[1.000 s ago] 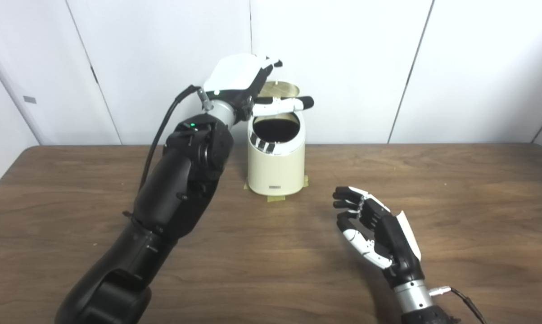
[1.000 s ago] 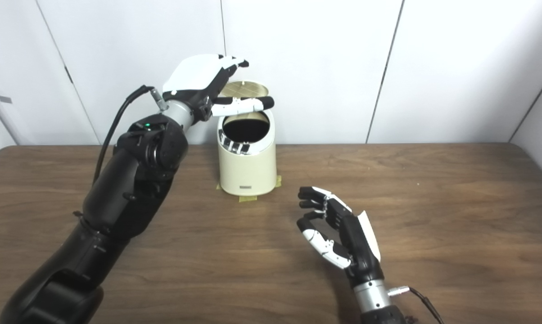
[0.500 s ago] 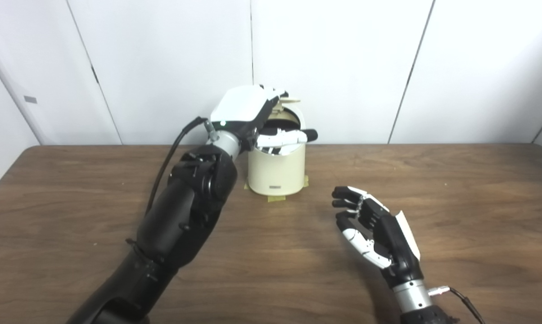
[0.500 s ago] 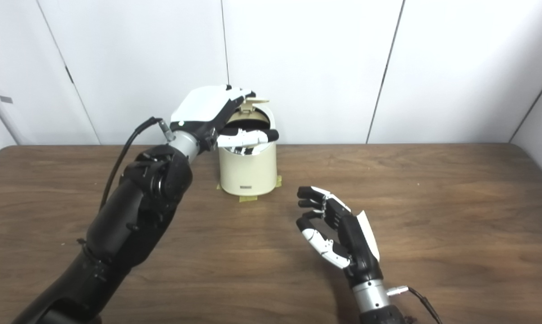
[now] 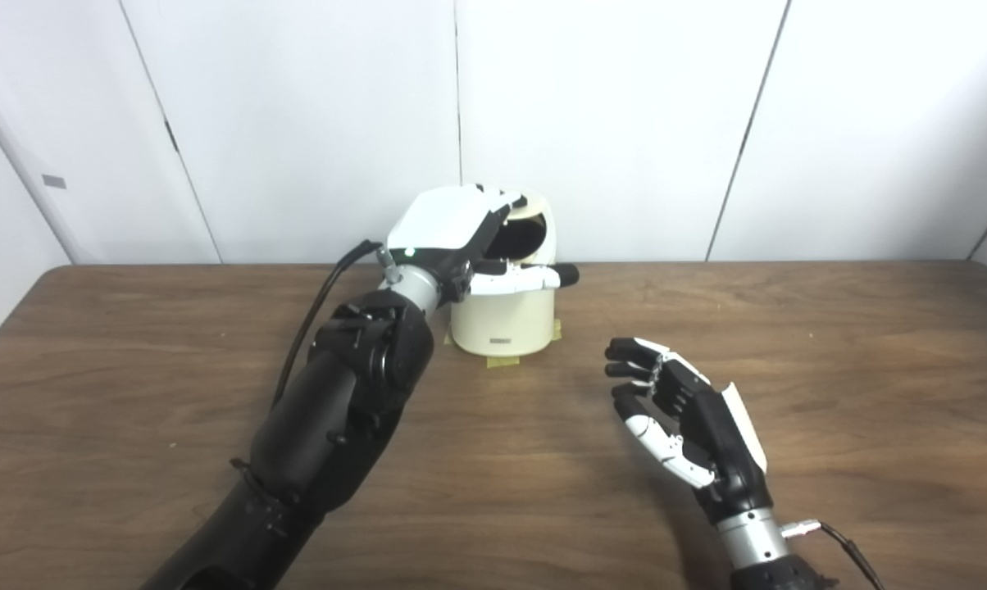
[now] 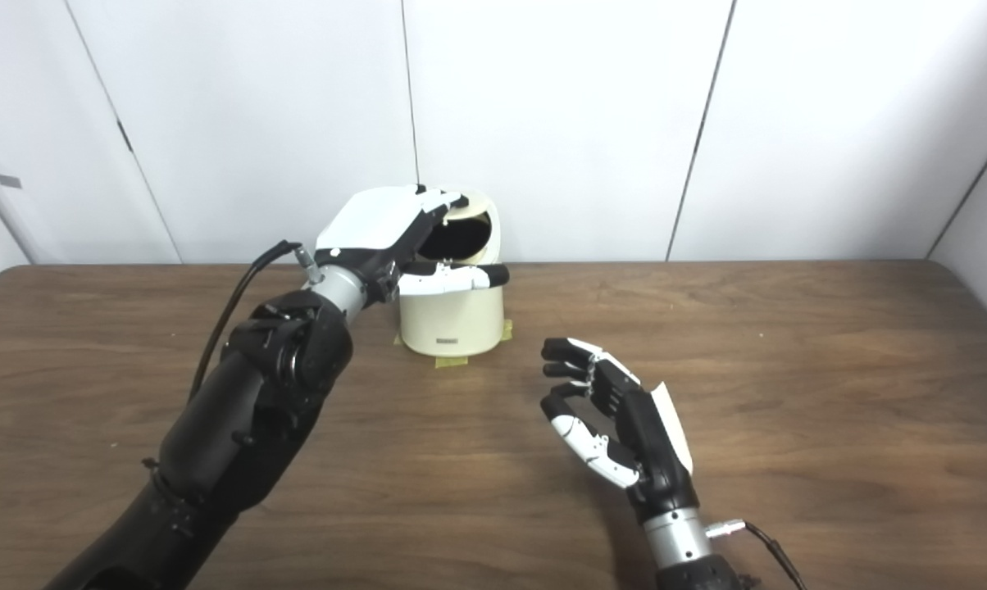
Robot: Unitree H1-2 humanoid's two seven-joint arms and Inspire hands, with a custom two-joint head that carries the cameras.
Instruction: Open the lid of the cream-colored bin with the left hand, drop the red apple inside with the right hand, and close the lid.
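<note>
The cream bin (image 5: 503, 315) stands at the back of the wooden table (image 5: 830, 344), near the white wall (image 5: 625, 123), with tape (image 5: 503, 361) under its base. The left hand (image 5: 461, 238) lies palm down over the bin's top, fingers on the lid (image 5: 534, 215), which is tilted low with a dark gap of the opening showing beneath it; its thumb (image 5: 526, 279) stretches across the bin's front. The right hand (image 6: 616, 426) hovers above the table, well apart from the bin, fingers loosely curled and apart, holding nothing. The apple is not visible.
</note>
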